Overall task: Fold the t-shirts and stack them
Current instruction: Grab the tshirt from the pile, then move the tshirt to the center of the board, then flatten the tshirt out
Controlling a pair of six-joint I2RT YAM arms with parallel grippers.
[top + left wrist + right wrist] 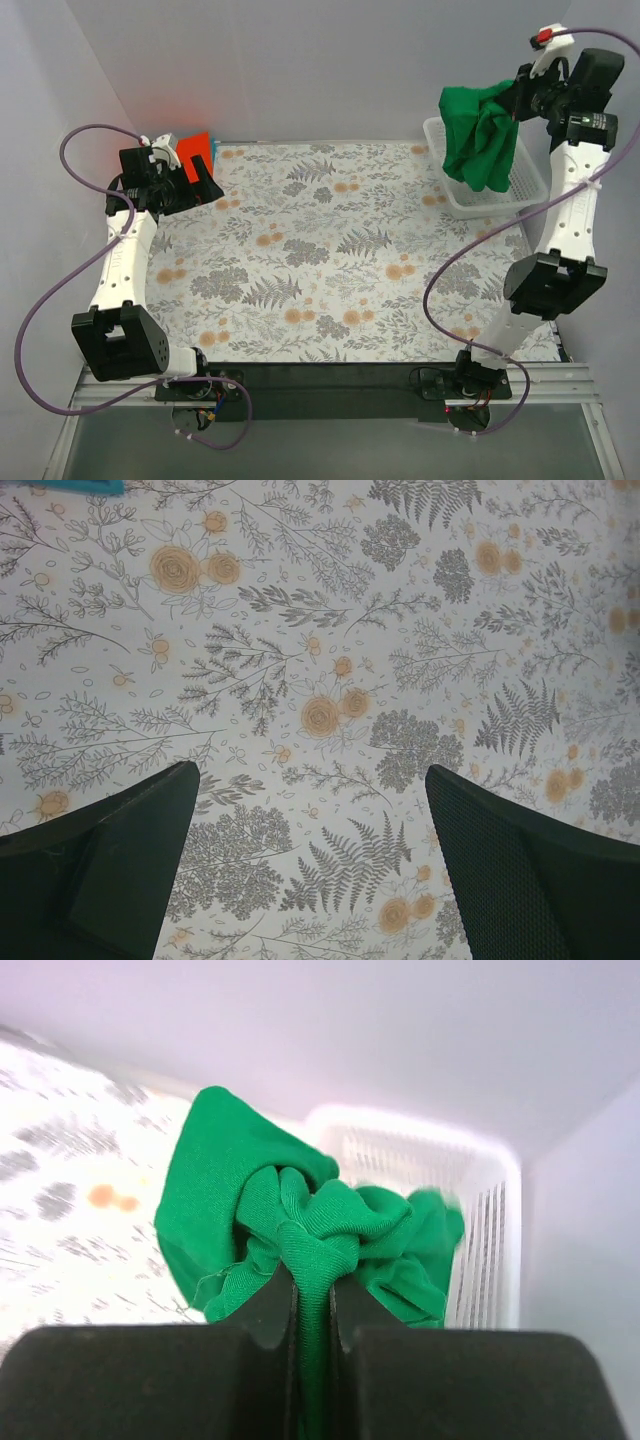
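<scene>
Starting at the left of the top view, the left end effector point(203, 189) is held well above the far-left part of the desk point(320, 260), which carries a floral print of grey ferns and orange blossoms. In the left wrist view its two dark fingers point(120, 865) stand wide apart with only printed cloth between them; it holds nothing. Directly behind it, in the far-left corner, lies the orange-red shirt point(193, 151). A thin edge of the blue shirt point(213, 147) shows just beside it on the right, and also appears as a teal strip at the top-left edge of the left wrist view.

The middle of the desk shows printed cloth only.

At the far right, the right end effector point(516, 104) is raised. Its jaws are narrow and clamped on a bunched fold of the green shirt point(478, 135). The shirt hangs from that grip, gathered and wrinkled, above the white mesh basket point(532, 186) standing in the far-right corner. Whether the lower folds touch the basket cannot be determined.
</scene>
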